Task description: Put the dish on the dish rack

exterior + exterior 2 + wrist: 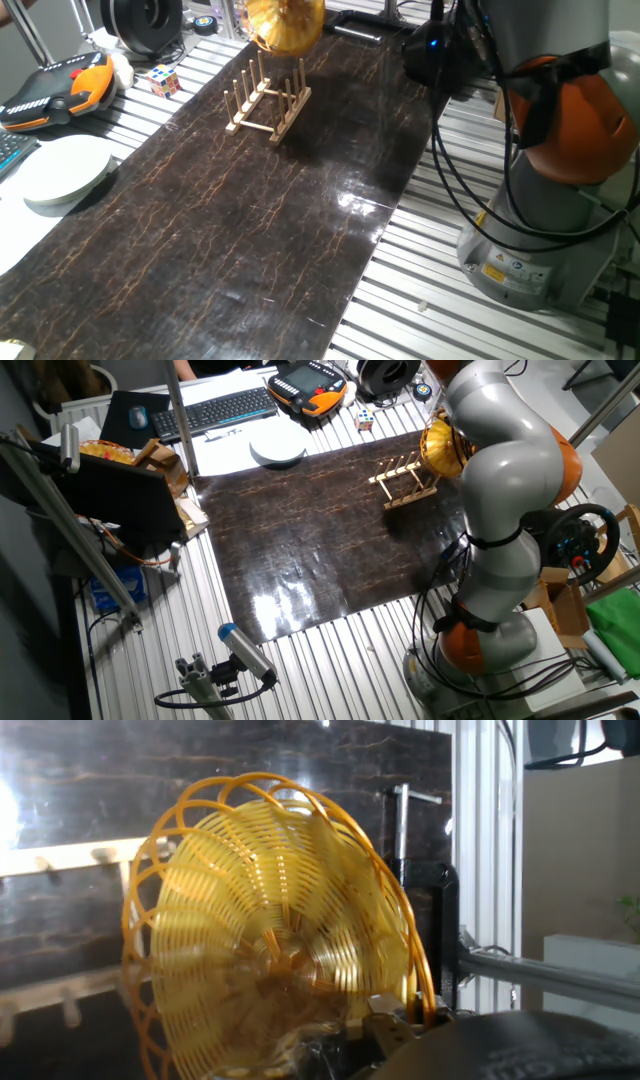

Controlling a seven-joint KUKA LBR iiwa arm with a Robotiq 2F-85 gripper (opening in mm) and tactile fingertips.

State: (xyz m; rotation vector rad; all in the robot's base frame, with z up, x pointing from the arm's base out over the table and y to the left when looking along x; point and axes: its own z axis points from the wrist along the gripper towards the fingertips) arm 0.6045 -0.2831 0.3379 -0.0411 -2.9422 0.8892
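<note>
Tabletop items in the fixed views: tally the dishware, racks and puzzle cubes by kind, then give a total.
Woven yellow dish, held on edge above the rack: 1
White plate: 1
Wooden dish rack: 1
Puzzle cube: 1
Total: 4

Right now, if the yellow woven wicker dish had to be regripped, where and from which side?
On the scalloped rim of the yellow woven wicker dish, from the edge, one finger on each face. It is held on edge above the light wooden peg rack, and a shallow round dish offers only its thin open-weave rim to the gripper already there.
</note>
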